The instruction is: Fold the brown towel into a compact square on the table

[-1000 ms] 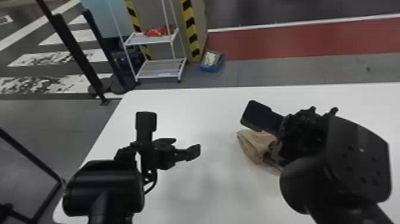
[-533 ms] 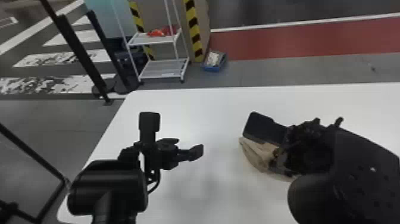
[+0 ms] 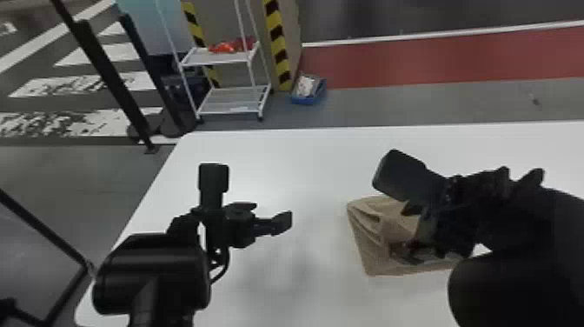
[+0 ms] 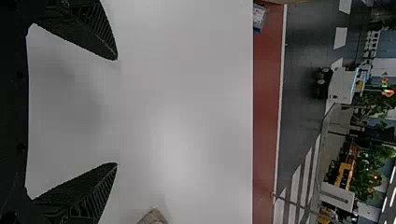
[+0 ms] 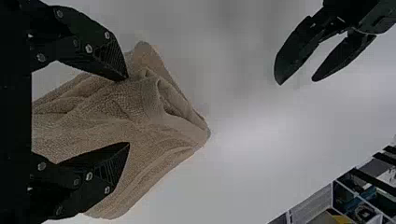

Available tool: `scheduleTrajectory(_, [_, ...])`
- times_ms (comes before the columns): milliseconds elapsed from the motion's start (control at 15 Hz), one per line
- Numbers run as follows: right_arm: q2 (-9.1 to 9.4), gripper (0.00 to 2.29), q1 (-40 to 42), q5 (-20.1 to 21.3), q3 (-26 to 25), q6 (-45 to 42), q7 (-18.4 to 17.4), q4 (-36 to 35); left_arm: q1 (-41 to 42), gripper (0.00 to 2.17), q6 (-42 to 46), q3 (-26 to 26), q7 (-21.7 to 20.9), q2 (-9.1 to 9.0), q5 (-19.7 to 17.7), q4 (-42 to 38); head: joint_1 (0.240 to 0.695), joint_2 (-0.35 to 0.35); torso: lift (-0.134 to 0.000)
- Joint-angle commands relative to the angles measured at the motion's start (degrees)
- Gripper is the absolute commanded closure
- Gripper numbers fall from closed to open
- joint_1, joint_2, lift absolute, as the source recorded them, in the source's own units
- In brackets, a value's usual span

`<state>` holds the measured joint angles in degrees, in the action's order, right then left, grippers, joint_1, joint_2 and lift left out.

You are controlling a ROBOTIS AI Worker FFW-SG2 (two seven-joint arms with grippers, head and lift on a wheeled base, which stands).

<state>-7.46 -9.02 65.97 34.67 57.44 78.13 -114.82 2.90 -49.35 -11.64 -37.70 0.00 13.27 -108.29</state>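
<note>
Right now, the towel [image 3: 373, 256] lies under the right hand [image 3: 395, 213].

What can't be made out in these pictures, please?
Lower layers of the towel: hidden under its top fabric, right wrist view.
Its right-hand part: behind the right gripper and arm, head view.
Towel beyond its corner: cut off by the edge, left wrist view.
The table's right end: cut off, head view.
Blue bin's contents: too small, head view.
</note>
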Motion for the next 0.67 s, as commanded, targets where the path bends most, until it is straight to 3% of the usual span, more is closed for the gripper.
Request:
scheduleTrajectory(0, [-0.01, 0.05, 0.85, -1.72, -1.28, 0.01, 0.19, -1.02, 0.0, 0.07, 0.0, 0.04, 0.0, -0.15, 0.0, 0.01, 0.695, 0.243, -0.124])
scheduleTrajectory(267, [-0.01, 0.05, 1.37, -12.35, -6.37, 0.36, 0.19, -3.39, -0.08, 0.07, -0.18, 0.12, 0.08, -0.15, 0.18, 0.01, 0.695, 0.247, -0.124])
scheduleTrajectory(400, [1.22, 0.12, 0.49, -20.26, -11.38, 2.64, 0.19, -2.69, -0.08, 0.07, 0.0, 0.3, 0.08, -0.15, 0.18, 0.01, 0.695, 0.251, -0.124])
scheduleTrajectory(467, [2.54, 0.29, -0.47, -22.55, -13.93, 6.33, 0.19, -1.72, 0.0, 0.07, 0.0, 0.39, 0.08, -0.15, 0.18, 0.01, 0.695, 0.251, -0.124])
scheduleTrajectory(533, [5.18, 0.64, -2.32, -23.25, -17.18, 12.31, 0.19, 0.65, 0.0, 0.07, 0.0, 0.47, 0.08, -0.15, 0.26, 0.01, 0.695, 0.248, -0.124])
scheduleTrajectory(600, [7.51, 1.19, -3.81, -24.13, -21.58, 14.07, 0.19, 2.94, 0.0, 0.07, -0.18, 0.56, 0.08, -0.15, 0.26, 0.01, 0.695, 0.243, -0.124])
